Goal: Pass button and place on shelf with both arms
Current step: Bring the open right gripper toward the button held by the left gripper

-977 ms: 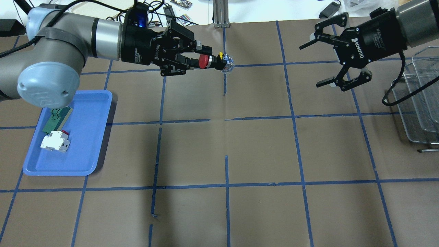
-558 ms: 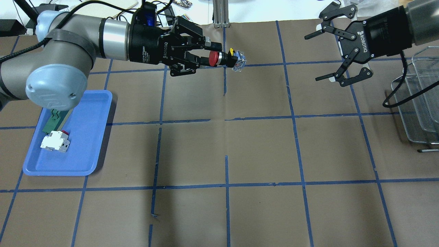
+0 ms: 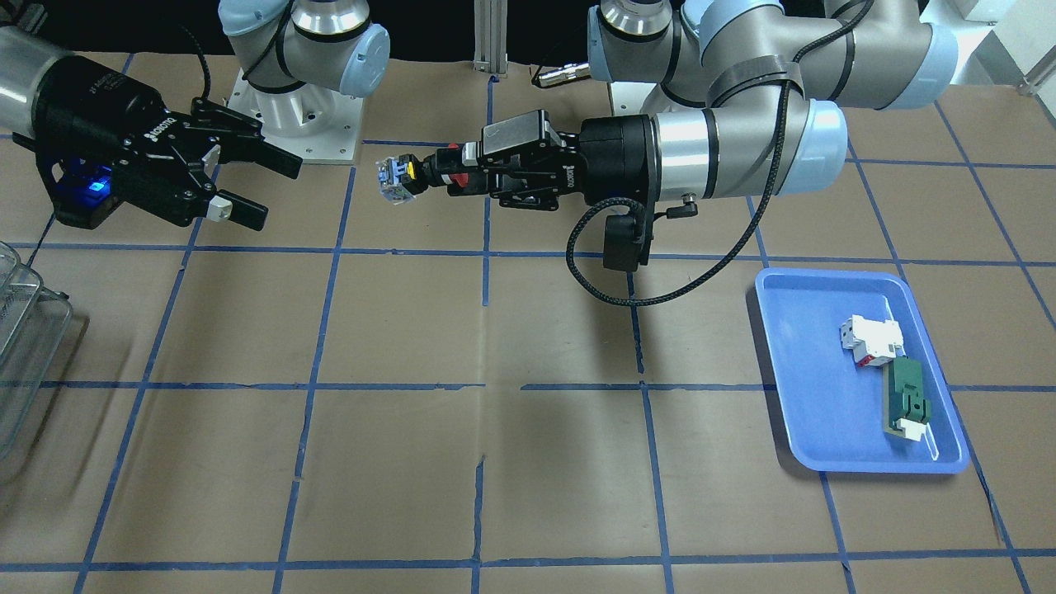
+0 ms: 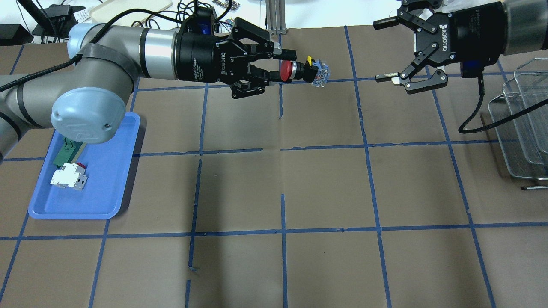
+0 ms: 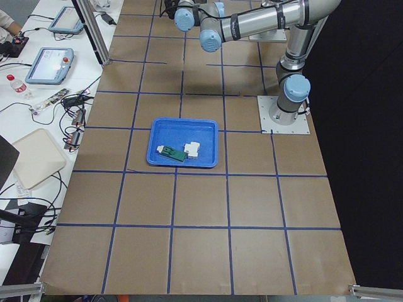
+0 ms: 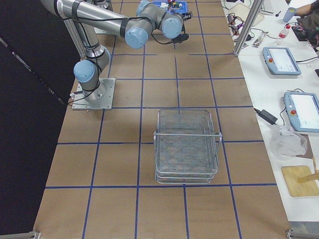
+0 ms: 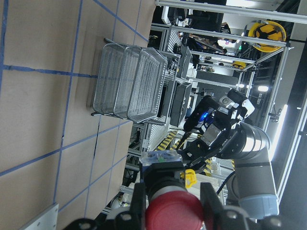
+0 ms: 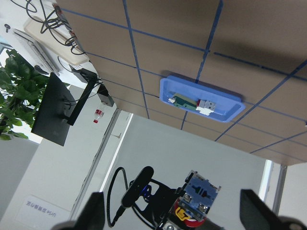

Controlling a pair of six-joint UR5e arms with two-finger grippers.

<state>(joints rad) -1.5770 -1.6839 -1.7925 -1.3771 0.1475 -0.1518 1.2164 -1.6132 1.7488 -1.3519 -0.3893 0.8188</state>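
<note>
From the front, you see the left claw (image 3: 456, 171) clamped on the button (image 3: 396, 178) by its red cap, above the bench (image 3: 412, 330). Overhead, the right claw (image 4: 378, 50) gapes wide, empty, apart from the button; the shelf (image 4: 520, 124) sits to its right.

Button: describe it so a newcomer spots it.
Overhead view: follow the left arm over the table's far side. Its end effector holds the button midair. Red dome cap and yellow ring; the white block and green part lie in the blue tray.
</note>
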